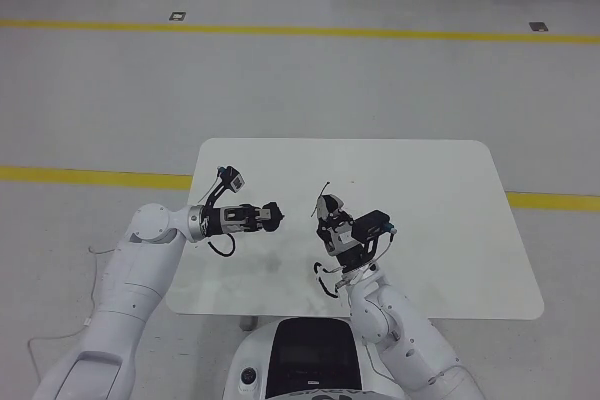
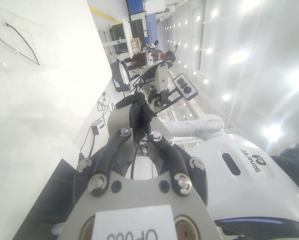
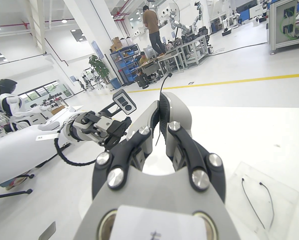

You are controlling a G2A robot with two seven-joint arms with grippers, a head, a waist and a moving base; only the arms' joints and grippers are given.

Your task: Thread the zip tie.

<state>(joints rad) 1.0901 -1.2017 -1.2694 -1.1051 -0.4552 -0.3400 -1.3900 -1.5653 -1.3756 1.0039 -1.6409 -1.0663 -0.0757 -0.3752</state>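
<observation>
My right gripper (image 3: 160,102) (image 1: 326,208) is shut on a thin black zip tie (image 3: 164,82), held above the white table (image 1: 430,180). The tie's head points up and away from the fingers, and its tail hangs out behind the pads. My left gripper (image 2: 138,103) (image 1: 278,214) is shut, level with the right gripper and a short gap to its left, tips pointing at it. Another thin black zip tie is between its fingers. The left wrist view shows the right gripper (image 2: 155,99) just beyond the left fingertips. In the right wrist view the left gripper (image 3: 115,127) sits beside the right one.
Two more black zip ties (image 3: 250,207) (image 2: 30,50), their tails converging, lie on a clear flat plate (image 3: 284,196) (image 2: 39,33) on the table. The table's far and right parts are bare. Benches, shelves and other robots stand in the room behind.
</observation>
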